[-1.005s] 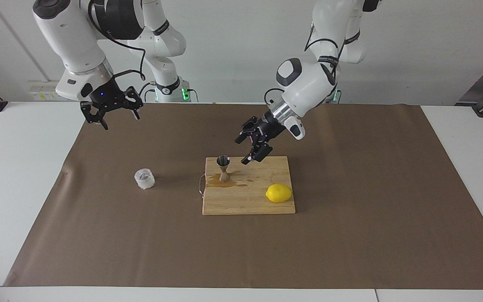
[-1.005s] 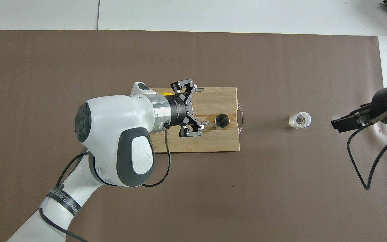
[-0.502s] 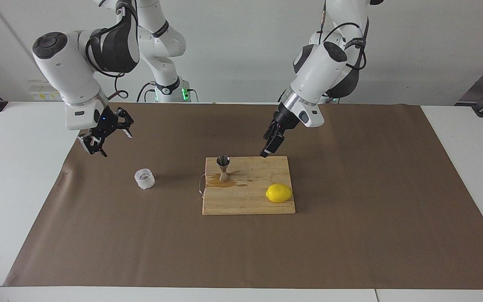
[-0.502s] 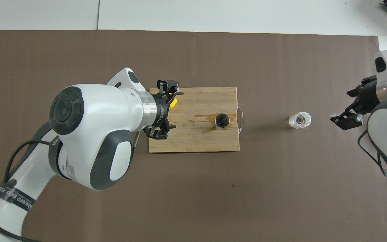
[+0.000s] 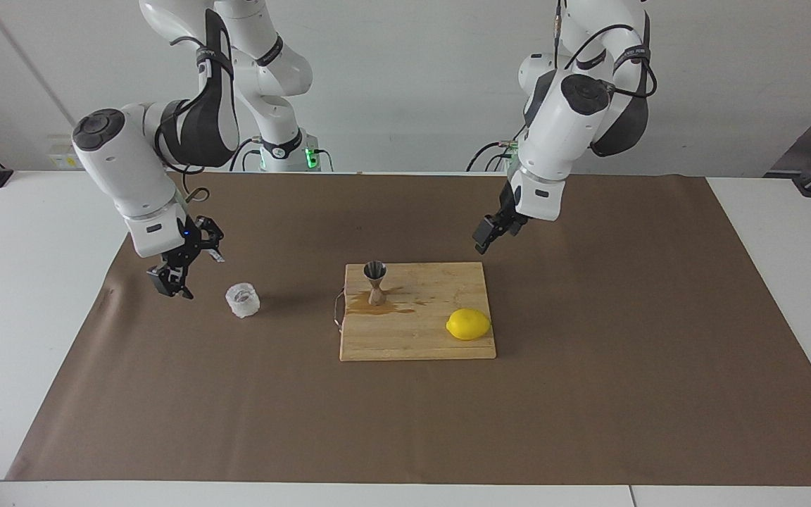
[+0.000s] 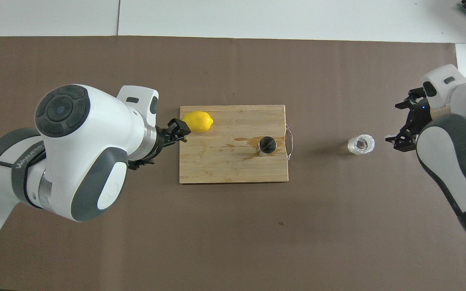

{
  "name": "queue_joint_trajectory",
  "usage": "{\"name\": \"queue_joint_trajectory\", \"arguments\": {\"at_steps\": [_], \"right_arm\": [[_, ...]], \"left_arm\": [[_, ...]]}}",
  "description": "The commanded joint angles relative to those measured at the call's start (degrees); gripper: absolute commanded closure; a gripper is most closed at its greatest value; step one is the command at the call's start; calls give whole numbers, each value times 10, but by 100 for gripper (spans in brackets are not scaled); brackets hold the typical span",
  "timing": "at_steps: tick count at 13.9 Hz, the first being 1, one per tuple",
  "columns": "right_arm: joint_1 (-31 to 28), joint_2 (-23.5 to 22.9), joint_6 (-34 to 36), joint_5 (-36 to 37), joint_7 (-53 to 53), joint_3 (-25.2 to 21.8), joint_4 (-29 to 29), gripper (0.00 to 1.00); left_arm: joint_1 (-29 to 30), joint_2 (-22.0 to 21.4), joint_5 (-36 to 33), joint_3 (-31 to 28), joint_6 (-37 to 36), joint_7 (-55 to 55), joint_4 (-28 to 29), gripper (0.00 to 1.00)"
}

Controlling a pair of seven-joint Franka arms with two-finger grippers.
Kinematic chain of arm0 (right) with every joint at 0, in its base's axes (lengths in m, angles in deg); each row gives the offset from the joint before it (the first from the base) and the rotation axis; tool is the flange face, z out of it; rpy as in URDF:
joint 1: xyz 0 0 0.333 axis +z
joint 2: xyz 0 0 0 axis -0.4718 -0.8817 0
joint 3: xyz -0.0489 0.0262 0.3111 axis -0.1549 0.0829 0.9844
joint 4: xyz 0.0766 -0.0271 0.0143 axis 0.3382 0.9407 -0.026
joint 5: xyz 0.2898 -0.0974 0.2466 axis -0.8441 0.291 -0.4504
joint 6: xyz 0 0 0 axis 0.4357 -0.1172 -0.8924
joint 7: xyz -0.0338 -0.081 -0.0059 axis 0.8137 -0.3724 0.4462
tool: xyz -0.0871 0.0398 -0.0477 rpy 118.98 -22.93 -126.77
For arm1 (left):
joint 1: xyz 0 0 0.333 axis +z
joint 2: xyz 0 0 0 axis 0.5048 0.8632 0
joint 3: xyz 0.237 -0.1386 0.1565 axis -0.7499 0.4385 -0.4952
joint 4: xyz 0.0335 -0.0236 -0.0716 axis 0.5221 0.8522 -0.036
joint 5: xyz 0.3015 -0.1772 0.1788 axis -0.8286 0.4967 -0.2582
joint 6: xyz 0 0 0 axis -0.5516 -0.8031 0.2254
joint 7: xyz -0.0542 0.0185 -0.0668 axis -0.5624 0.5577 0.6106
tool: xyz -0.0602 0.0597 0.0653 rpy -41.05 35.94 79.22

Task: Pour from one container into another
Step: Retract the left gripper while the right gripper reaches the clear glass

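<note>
White table w/ brown paper sheet (image 5: 588, 394) under a rectangular wooden cutting board (image 5: 419, 338); on it stands the shiny steel hourglass jigger (image 5: 375, 282) in a brown wet patch, w/ a smooth yellow lemon (image 5: 468, 324) at the corner toward the left arm's end. The small squat clear textured cup (image 5: 242, 300) sits on the paper toward the right arm's end, well apart from the board; overhead view shows down into both vessels (image 6: 361, 144) (image 6: 267, 145), facing view gives their profiles. Right gripper (image 5: 172, 282) hangs low just beside the cup, not touching, left gripper (image 5: 486, 236) is up over the paper near the board's robot-side corner; fingers fully open on both.

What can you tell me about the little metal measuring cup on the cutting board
The metal measuring cup is shiny steel, two cones joined at a narrow waist. It stands upright on the wooden cutting board, near the board's wire-handle end, in a brownish wet stain. Its top is open. Nothing else touches it, and no gripper is near.
</note>
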Motion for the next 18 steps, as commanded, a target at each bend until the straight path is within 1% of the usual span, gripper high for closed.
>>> {"name": "queue_joint_trajectory", "arguments": {"at_steps": [1,2,4,6,9,12,14,16,17,18], "right_arm": [[-24,-6,-46,-67,116,5,49,0],[-31,-6,-59,-87,144,5,66,0],[-32,-7,-77,-119,187,5,92,0],[-37,-8,-95,-142,227,5,110,0],[-45,-10,-98,-145,240,5,133,0],[-49,-21,-101,-150,249,5,137,0],[-54,-34,-109,-181,288,5,135,0],[-65,-60,-111,-236,344,5,135,0],[-66,-67,-114,-270,374,5,134,0],[-66,-70,-114,-288,395,5,134,0]], "left_arm": [[5,-20,-58,5,-39,115,11,0],[4,-20,-79,6,-51,140,11,0],[4,-24,-119,5,-98,224,7,0],[16,-34,-131,4,-121,308,4,0],[73,-51,-131,5,-131,395,1,0],[141,-55,-124,3,-147,467,-20,0],[171,-57,-122,2,-154,493,-23,0],[199,-59,-103,2,-152,501,-23,0],[211,-59,-92,2,-151,500,-25,0],[216,-58,-88,2,-156,498,-39,0]]}}
